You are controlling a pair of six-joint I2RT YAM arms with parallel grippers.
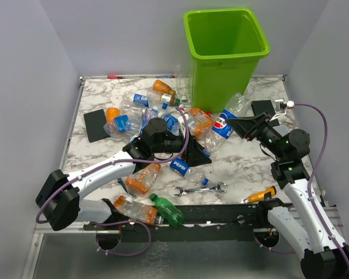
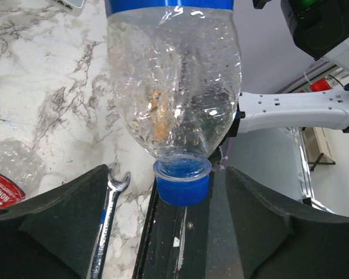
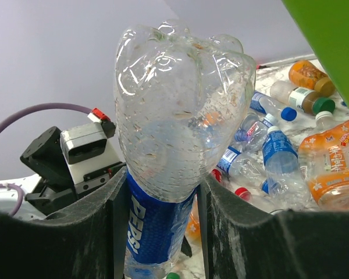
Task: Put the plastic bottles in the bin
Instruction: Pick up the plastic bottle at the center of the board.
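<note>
A green bottle (image 1: 166, 210) and a wrench (image 1: 200, 189) are seen lying near the front edge of the desk (image 1: 244, 168). Further in, the left tool (image 2: 166, 170) is spread wide around the neck of a blue-capped bottle (image 2: 174, 87), with gaps on both sides. Beyond, a Pepsi bottle (image 3: 174, 116) is clamped in the right tool (image 3: 160, 180), just beside the bin (image 1: 221, 70) at the far edge. More bottles (image 1: 145, 107) are scattered left of it.

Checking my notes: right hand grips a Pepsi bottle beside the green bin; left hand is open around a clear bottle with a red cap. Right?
The cap is blue, not red; the left wrist view shows it. The rest stands: right hand gripping the Pepsi bottle beside the green bin, left hand open around the clear bottle.
</note>
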